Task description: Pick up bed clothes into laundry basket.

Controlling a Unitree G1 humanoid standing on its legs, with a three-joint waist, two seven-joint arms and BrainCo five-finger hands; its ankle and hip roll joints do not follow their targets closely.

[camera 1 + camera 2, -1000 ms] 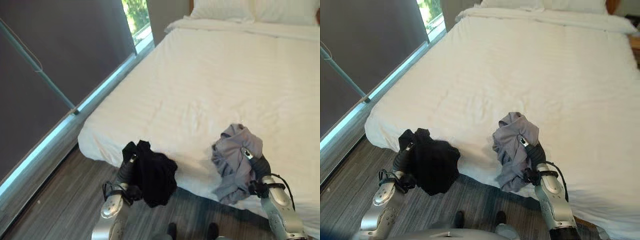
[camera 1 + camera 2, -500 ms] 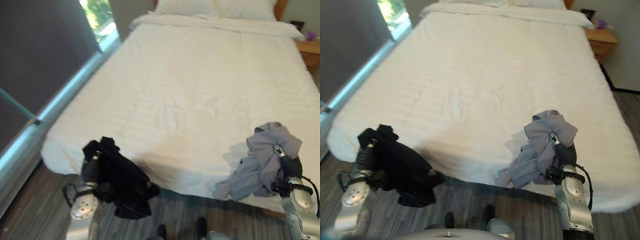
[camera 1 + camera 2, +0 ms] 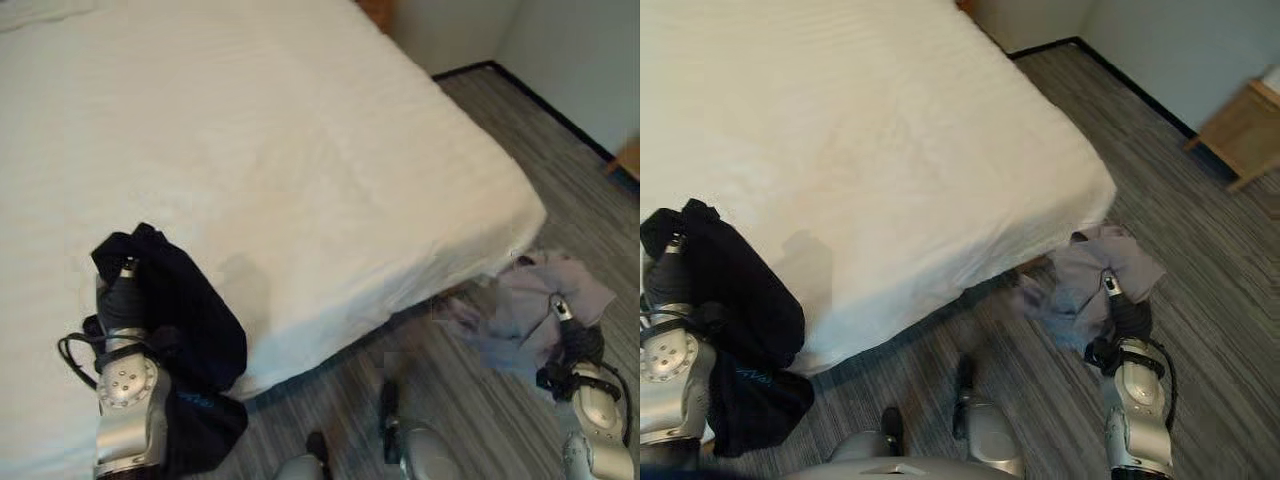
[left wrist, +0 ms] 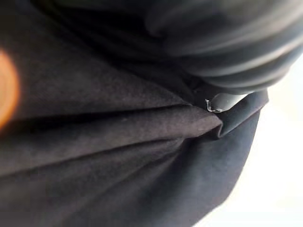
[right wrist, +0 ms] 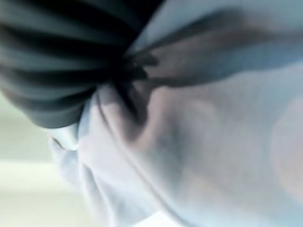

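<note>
The black cloth hangs from the left hand, low on the left over the near edge of the bed. The grey cloth hangs from the right hand, now over the floor past the bed's right corner. Each hand's fingers are buried in its cloth, and they hold it. The whole view has swung right since a moment ago, so the robot seems to be turning away to find the basket.
</note>
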